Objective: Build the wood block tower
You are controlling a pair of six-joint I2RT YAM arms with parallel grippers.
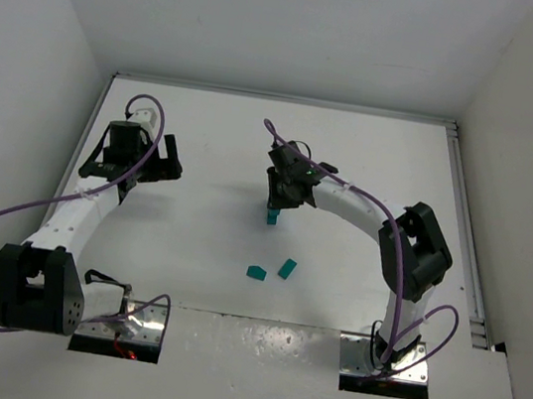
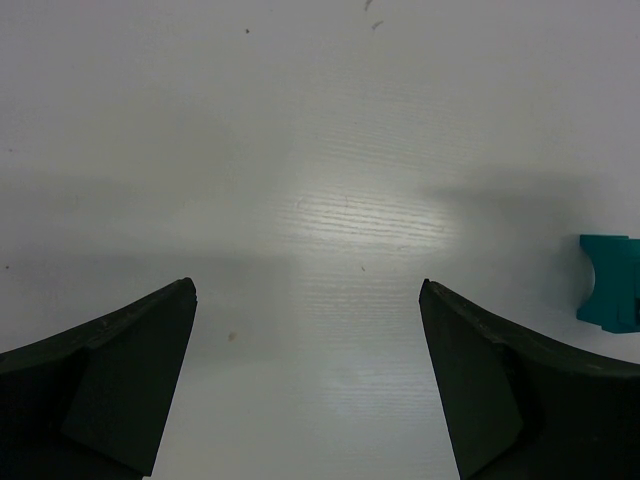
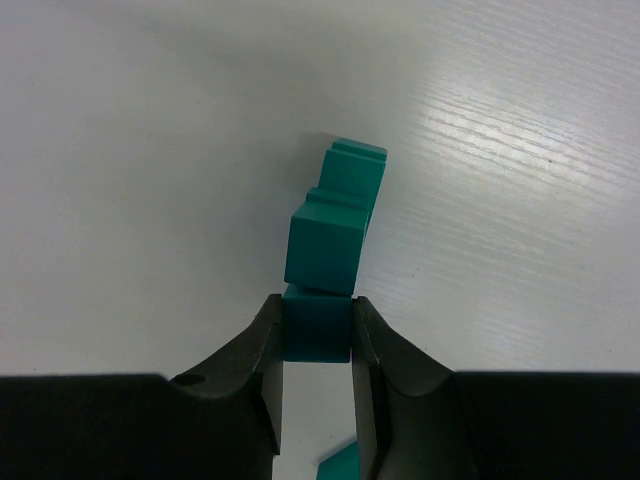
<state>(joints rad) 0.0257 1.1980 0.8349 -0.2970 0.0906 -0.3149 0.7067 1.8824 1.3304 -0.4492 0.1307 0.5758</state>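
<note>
Within right tool [image 3: 316, 306]: teal wood block [image 3: 316, 332]

The tower [image 3: 325, 240] is a narrow teal-green column near the table's middle, its stacked blocks slightly offset from one another. Its top block [image 3: 317, 330] sits pinched in the right gripper [image 3: 316, 303]. A loose teal block [image 1: 256, 272] and a second loose block [image 1: 287, 268] lie close together nearer the front, apart from the tower.

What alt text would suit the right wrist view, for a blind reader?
The right fingers grip a teal block at the top of the tower, a narrow column of teal blocks on a white table.
</note>
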